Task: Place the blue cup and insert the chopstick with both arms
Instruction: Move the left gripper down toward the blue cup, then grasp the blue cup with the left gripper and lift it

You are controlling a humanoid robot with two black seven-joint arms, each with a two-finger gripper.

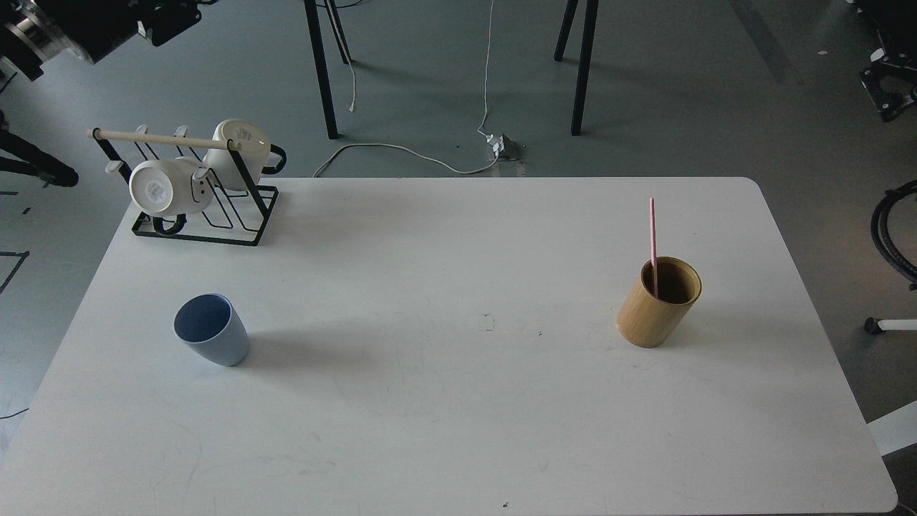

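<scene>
The blue cup (pixel 211 339) stands upright on the white table (pixel 444 401) at the left, empty, its darker inside showing. The pale-pink chopstick (pixel 653 240) stands upright in the tan wooden holder (pixel 658 304) at the right of the table, leaning on its far-left rim. A black and silver part of my left arm (pixel 86 29) shows at the top left corner, high above the floor and far from the cup; its fingers cannot be told apart. A black part of my right arm shows at the top right corner. Nothing holds the cup or the chopstick.
A black wire rack (pixel 208 208) with a cream wooden rod (pixel 161 139) and two white mugs (pixel 168 188) stands at the table's back left corner. Black stand legs (pixel 322 72) and cables lie on the floor beyond the far edge.
</scene>
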